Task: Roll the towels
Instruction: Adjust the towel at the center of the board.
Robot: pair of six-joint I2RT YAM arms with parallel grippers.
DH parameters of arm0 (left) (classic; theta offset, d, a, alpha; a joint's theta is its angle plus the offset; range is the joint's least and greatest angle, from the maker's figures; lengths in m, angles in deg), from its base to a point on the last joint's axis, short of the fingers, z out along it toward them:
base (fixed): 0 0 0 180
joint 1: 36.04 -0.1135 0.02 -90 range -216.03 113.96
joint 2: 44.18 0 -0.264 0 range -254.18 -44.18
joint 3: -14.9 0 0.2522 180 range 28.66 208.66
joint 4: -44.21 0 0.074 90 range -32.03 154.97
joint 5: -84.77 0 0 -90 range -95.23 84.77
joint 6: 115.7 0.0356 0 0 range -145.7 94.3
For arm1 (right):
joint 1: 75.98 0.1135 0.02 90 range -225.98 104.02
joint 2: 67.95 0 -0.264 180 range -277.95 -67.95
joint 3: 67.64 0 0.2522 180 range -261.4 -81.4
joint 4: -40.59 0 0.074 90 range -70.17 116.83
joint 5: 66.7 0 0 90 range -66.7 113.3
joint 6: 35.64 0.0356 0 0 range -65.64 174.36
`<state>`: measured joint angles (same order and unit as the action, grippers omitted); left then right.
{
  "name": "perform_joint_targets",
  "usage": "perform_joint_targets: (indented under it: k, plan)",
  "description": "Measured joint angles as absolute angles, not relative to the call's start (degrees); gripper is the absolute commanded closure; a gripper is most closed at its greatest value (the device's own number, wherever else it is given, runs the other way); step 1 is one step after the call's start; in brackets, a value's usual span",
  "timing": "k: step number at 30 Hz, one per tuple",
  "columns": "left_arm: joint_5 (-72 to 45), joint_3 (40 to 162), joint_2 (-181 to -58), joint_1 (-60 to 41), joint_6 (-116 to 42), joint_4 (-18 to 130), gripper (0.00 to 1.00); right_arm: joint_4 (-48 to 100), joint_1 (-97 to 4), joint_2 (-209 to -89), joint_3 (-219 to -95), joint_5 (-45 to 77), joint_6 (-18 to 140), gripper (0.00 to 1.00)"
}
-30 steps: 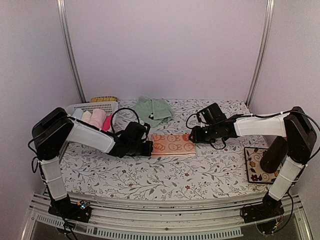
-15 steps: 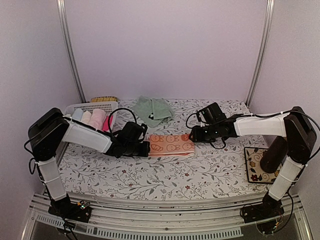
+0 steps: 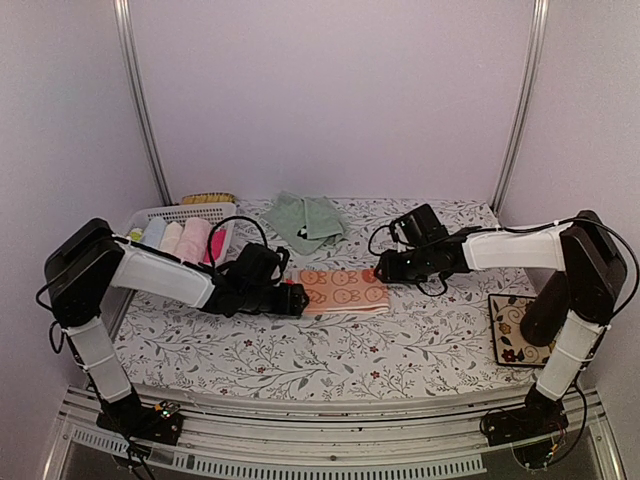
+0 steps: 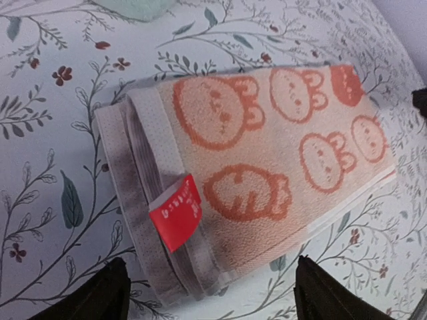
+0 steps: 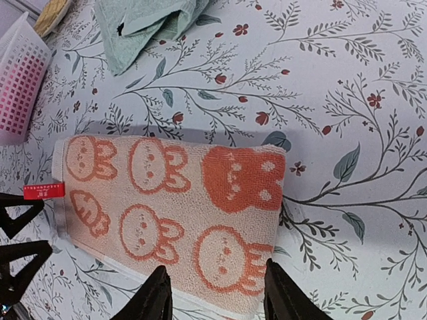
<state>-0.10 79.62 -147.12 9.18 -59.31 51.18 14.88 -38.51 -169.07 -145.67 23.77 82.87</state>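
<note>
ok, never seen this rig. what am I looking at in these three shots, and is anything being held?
Two robot arms bolted at the table's near edge. The wide shot is a fixed camera above and behind them; the other two are wrist cameras, each looking past its own fingers. On the table: a folded orange towel with bunny print, flat between the arms; a crumpled green towel behind it; a white basket of rolled cloths far left; a patterned mat at right. The left tool and right tool sit at opposite ends of the orange towel, both open. Nothing is held.
</note>
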Motion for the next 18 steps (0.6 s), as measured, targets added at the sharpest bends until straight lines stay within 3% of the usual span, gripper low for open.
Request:
perform_joint_targets:
  k: [4,6,11,18]
  plan:
    - [2.2,79.6,-141.6,9.1,-57.9,51.2,0.03,17.2,-38.9,-169.9,-145.7,22.1,83.1,0.37]
    - [2.4,80.6,-140.6,9.0,-56.8,49.9,0.03,18.6,-39.2,-170.7,-145.9,20.7,83.3,0.26]
    - [-1.8,83.7,-144.4,7.9,-56.0,41.9,0.03,23.5,-39.7,-173.2,-146.6,17.7,84.1,0.05]
    - [-10.9,83.6,-156.8,4.6,-62.2,26.0,0.03,33.5,-40.8,-175.9,-145.3,14.4,85.9,0.03]
